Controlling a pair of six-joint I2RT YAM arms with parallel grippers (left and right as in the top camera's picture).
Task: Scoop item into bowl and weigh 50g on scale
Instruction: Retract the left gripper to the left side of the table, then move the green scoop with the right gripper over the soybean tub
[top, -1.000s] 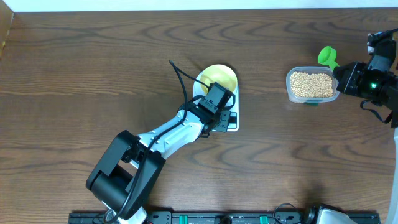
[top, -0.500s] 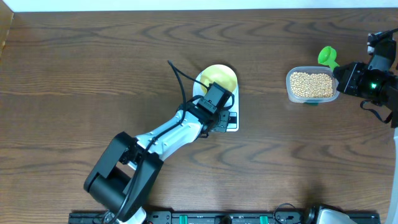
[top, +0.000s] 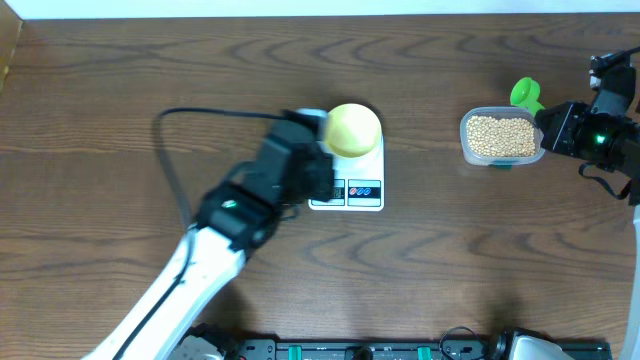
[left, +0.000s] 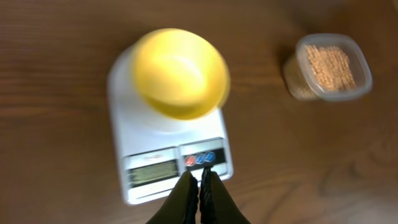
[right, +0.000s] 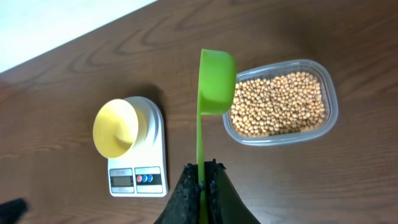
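The pale yellow bowl (top: 352, 128) (left: 179, 71) (right: 115, 127) sits on the white scale (top: 375, 170) (left: 124, 124) (right: 155, 143); no beans show in it. My left gripper (top: 322, 182) (left: 199, 177) hangs shut and empty above the scale's front edge, by the red and blue buttons. The beans (top: 501, 135) (left: 331, 65) (right: 278, 104) fill a clear tub to the right. My right gripper (top: 550, 120) (right: 202, 167) is shut on the handle of a green scoop (top: 525, 93) (right: 217, 71), whose cup hangs by the tub's back right corner. The scoop's inside is empty.
The clear plastic tub (top: 466, 140) (right: 328, 118) stands on the brown wooden table, well right of the scale. The left arm (top: 230, 215) stretches from the near edge toward the scale, with a black cable (top: 200, 112) looping out to its left.
My left arm has lifted and shifted slightly left, so the bowl now shows nearly whole. The right arm, scoop and tub have not moved.
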